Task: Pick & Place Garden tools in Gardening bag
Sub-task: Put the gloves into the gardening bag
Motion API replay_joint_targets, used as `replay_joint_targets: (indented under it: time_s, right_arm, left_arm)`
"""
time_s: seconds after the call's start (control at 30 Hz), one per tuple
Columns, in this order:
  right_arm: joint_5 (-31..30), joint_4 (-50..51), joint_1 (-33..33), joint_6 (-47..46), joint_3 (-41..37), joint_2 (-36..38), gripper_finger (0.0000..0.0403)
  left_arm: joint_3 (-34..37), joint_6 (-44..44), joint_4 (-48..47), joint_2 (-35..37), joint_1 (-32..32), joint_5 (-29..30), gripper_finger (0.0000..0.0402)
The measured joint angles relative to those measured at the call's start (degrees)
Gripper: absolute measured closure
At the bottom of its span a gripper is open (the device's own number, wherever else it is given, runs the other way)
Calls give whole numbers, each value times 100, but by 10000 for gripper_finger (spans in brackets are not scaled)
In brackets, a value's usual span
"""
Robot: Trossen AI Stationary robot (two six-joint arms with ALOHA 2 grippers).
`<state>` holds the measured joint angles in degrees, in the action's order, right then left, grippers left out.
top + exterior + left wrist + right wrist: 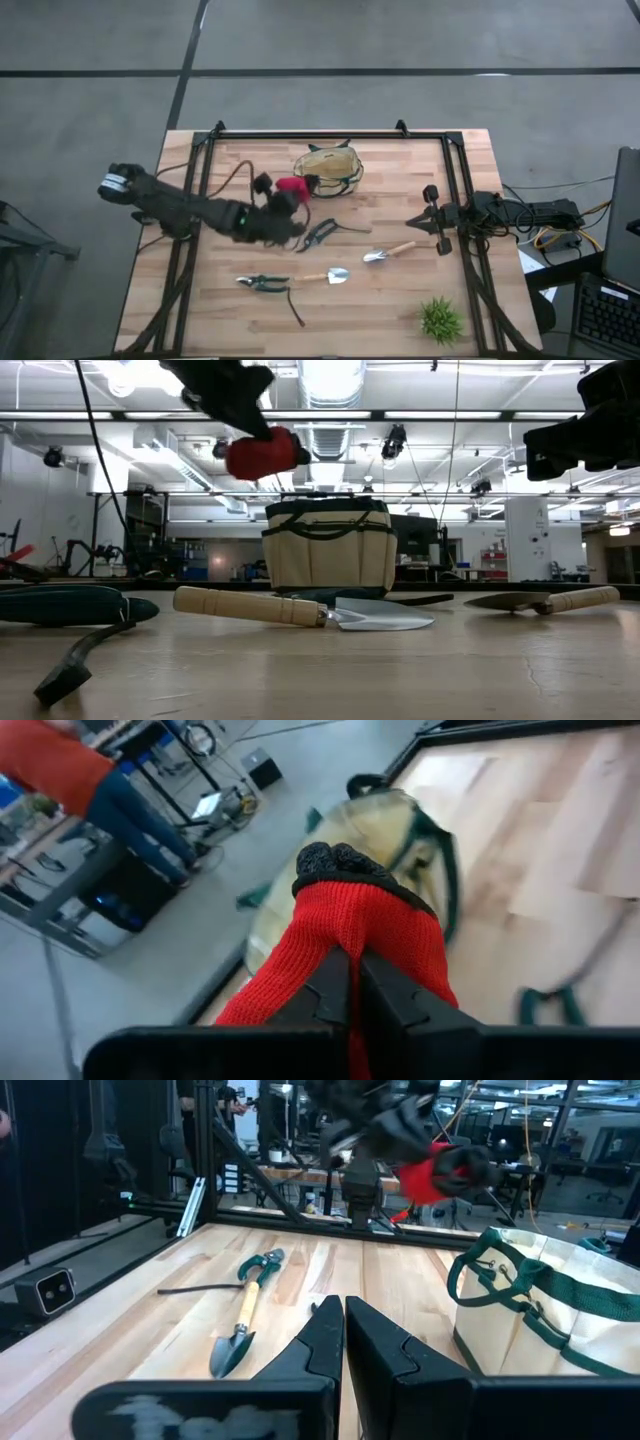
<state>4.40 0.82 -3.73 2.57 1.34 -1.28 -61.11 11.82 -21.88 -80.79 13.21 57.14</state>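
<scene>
My left gripper (283,207) is shut on a red knitted glove (292,187) with a black end, held in the air just left of the tan gardening bag (328,172). The bag stands upright on the table at the far middle. Dark shears (320,232), two wooden-handled trowels (388,252) (325,275) and green-handled pruners (262,283) lie flat on the table. My right gripper (412,222) is shut and empty at the table's right side, above the wood. My left gripper pinches the red glove's knitted middle (345,948) between its two fingers. The fingers come slanting from the table's left. The glove sticks out ahead of the fingers, its black end (340,868) toward the bag, lifted clear of the table (262,455).
A green spiky plant (440,320) stands at the near right corner. A dark cord (296,312) lies by the pruners. A black frame (300,133) runs along the table's edges. A person (80,780) stands on the floor beyond the table.
</scene>
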Motion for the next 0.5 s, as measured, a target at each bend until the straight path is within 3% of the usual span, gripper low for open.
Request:
replay_joint_targets:
  time_s: [0.1,0.23,0.5]
  right_arm:
    - [0,-2,0,0,0,0,394]
    - [0,-1,0,0,-1,0,394]
    - [0,-2,1,0,-2,0,394]
  left_arm:
    - [-40,-917,644,0,-441,-348,392]
    - [-45,-2042,1414,-12,-1003,-1339,386]
    - [-45,-2417,1931,-78,-1784,-1703,388]
